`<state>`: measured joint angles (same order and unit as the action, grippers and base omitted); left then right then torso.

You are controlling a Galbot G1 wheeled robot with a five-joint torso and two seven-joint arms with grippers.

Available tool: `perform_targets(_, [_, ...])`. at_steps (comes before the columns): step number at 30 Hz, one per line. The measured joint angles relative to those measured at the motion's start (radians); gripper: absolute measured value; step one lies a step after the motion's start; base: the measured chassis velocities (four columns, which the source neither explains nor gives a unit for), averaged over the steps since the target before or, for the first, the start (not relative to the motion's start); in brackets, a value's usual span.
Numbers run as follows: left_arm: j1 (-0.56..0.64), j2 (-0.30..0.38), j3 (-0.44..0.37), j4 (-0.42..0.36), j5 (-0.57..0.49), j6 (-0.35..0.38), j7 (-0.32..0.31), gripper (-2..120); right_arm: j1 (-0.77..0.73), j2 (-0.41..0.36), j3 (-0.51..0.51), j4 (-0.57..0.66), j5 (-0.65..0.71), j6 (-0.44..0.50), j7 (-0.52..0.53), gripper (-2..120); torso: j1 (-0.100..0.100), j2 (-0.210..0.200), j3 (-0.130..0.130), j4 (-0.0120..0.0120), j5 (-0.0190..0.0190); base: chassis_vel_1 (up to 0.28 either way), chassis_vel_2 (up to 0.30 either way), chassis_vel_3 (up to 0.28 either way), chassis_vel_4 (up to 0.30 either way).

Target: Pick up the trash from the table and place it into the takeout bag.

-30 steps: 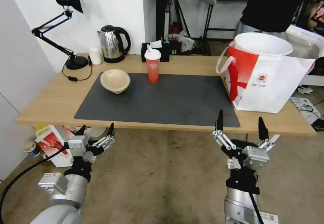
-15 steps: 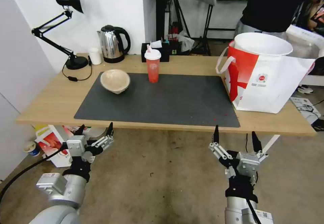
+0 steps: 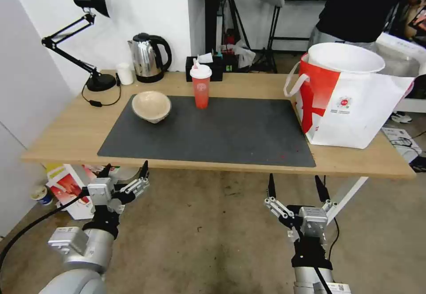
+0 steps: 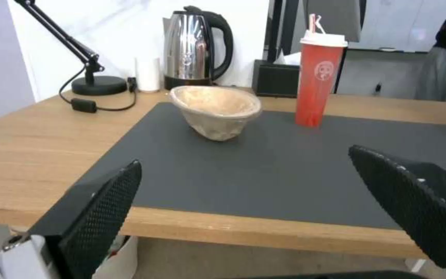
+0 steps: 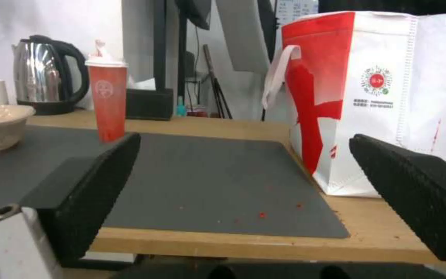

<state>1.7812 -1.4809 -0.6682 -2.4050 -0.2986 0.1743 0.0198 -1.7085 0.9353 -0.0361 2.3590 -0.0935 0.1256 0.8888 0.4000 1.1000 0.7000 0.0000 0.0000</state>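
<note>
Below the table's (image 3: 66, 139) near edge, both the left claw (image 3: 125, 173) and right claw (image 3: 295, 186) hang spread wide, grasping nothing; the pulp bowl (image 3: 151, 106) and red cup (image 3: 201, 87) stand on the mat (image 3: 230, 134), the white bowl (image 3: 345, 57) sits in the bag (image 3: 355, 112) at the right end

head: high, looks down | wrists: low, table-edge lvl, facing fwd | shared: mat (image 3: 208, 130), red cup (image 4: 318, 77)
</note>
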Motion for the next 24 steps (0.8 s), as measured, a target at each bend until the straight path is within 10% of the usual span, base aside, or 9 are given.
perform_targets(24, [0.002,0.001,-0.006,0.000,0.003,-0.003,0.000,100,0.005,0.008,0.002,-0.016,-0.003,0.000,-0.003,100,0.000,0.000,0.000,0.0000,-0.0001,0.000,0.000,0.000,0.000])
